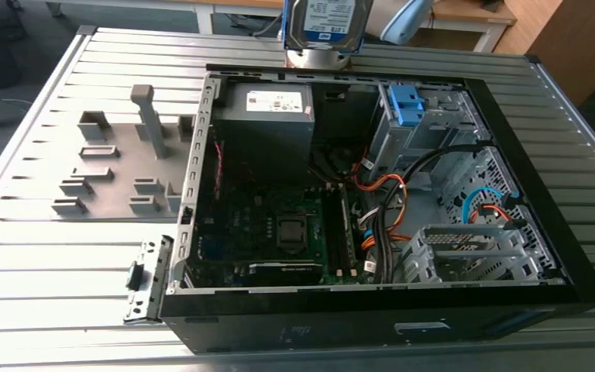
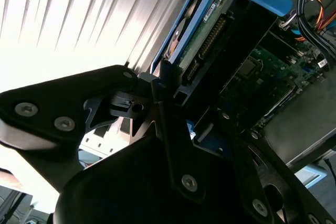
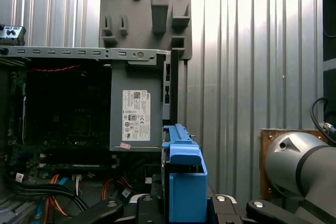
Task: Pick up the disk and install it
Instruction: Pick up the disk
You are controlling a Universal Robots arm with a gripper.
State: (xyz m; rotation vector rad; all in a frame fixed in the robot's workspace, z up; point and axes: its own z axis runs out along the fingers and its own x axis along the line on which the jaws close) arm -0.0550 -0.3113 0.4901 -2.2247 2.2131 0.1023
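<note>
Exterior view has the disk (image 1: 325, 22) at top centre, above the computer case (image 1: 328, 329). The gripper (image 3: 182, 203) seems clamped on it.

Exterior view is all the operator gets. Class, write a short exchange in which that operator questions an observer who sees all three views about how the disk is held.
Operator: I see the disk and its label by the rim of the open case. Is it gripped?
Observer: Yes. In the first wrist view the gripper has its jaws shut on the disk, one on each side of its blue carrier.
Operator: Which edge of it can you see?
Observer: In the second wrist view the disk's connector row shows, with the motherboard behind it.
</note>
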